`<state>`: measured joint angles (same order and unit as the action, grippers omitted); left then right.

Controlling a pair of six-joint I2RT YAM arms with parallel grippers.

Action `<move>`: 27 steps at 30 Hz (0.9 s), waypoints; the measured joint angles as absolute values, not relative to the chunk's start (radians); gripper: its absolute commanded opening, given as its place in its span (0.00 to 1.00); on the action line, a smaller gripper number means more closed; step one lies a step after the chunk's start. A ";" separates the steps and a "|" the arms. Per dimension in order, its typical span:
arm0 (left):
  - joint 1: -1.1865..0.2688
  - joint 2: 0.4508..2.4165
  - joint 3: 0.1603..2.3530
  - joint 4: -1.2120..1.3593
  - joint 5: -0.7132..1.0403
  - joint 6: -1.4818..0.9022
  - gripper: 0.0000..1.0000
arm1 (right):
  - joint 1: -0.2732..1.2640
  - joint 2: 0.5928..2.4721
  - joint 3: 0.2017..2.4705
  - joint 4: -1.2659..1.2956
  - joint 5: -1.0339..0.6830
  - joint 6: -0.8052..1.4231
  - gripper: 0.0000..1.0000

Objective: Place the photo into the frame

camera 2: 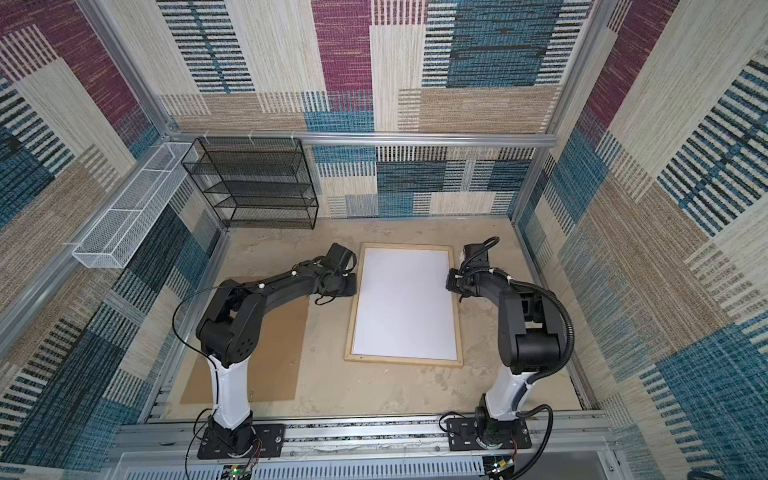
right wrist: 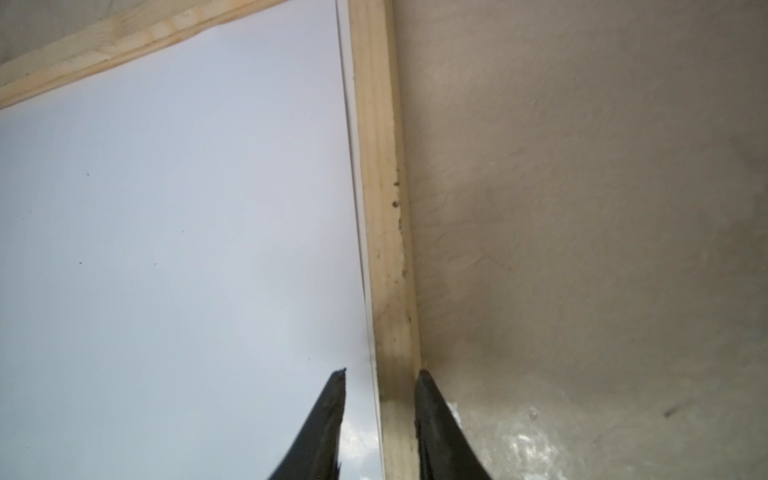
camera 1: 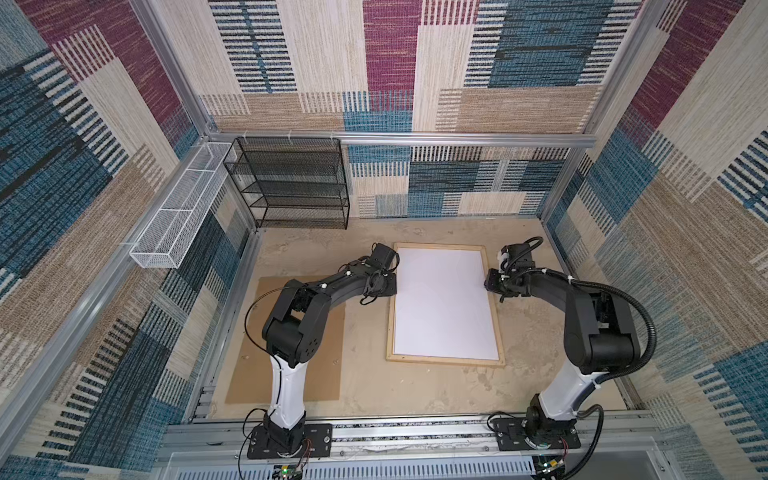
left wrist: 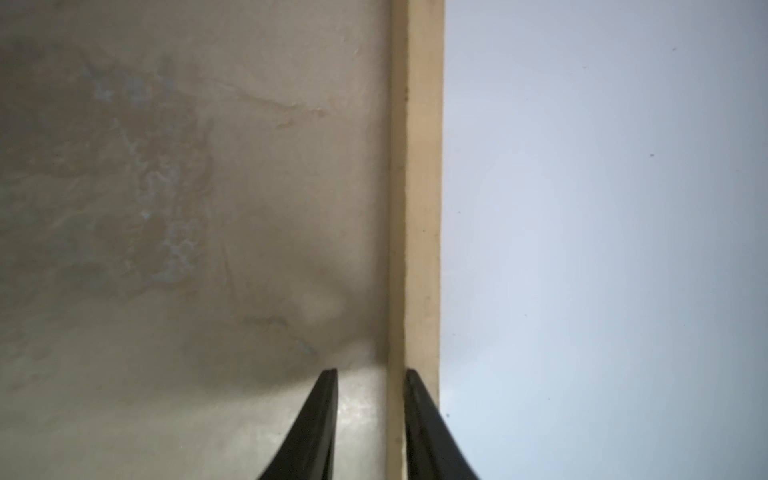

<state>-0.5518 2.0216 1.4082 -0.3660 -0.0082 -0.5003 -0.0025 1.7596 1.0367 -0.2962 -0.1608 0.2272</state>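
Sandy tabletop (camera 1: 374, 386), patchwork woven walls (camera 1: 540, 62) | black mesh shelf (camera 1: 291, 183) at back, white wire basket (camera 1: 178, 208) hung beside it | photo (camera 1: 444, 303) white-side-up inside frame (camera 1: 446, 360) — flat, mid-table | left gripper (left wrist: 370, 374), right gripper (right wrist: 380, 374) — narrowly parted, straddling opposite frame strips, clamping nothing

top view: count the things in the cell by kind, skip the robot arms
frame: 1
photo, white back up: 1
brown board: 1
black mesh shelf: 1
white mesh basket: 1
total: 5
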 measured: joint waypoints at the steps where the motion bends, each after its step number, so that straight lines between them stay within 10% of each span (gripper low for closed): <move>1: -0.555 2.022 1.408 -0.362 -0.006 -0.502 0.30 | -0.004 1.762 1.036 -0.296 -0.165 0.227 0.27; 27: -0.624 2.004 1.322 -0.311 -0.048 -0.570 0.28 | 0.013 1.761 1.029 -0.274 -0.152 0.223 0.26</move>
